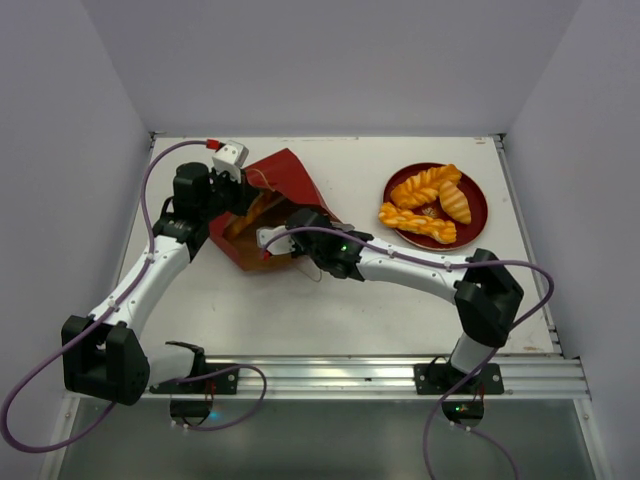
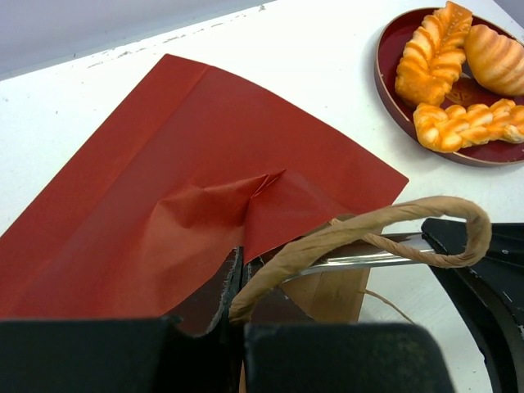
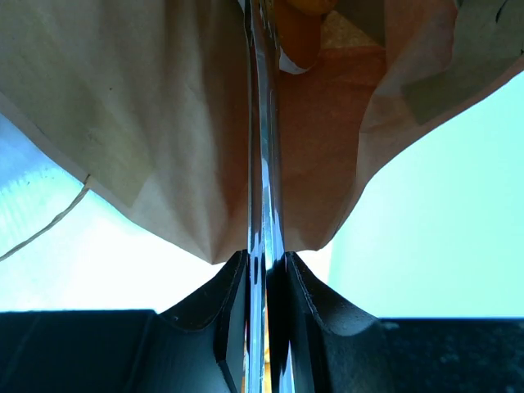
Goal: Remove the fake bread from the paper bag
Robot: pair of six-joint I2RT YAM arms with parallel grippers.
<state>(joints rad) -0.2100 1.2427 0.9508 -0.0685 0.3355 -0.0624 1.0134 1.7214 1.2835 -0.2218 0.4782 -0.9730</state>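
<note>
Paper bag (image 1: 285, 185) lies on its side on the table (image 1: 400, 310), mouth toward the arms. Left gripper (image 2: 237, 282) is clamped on its rim beside a handle (image 2: 393, 221). Right gripper (image 3: 260, 123), fingers slightly apart, sits at the mouth. One orange bread (image 3: 304, 6) shows inside; three pastries (image 1: 428, 200) lie on the plate (image 1: 478, 215).

Paper bag (image 1: 288, 172): red outside, plain brown kraft inside, with a tan twisted handle (image 2: 368, 228). Glossy orange-golden pastries (image 1: 425, 203), braided ridges, on a dark red plate (image 1: 479, 203). White table (image 1: 400, 300). Orange patch (image 3: 307, 6) deep in the bag, perhaps another pastry.
</note>
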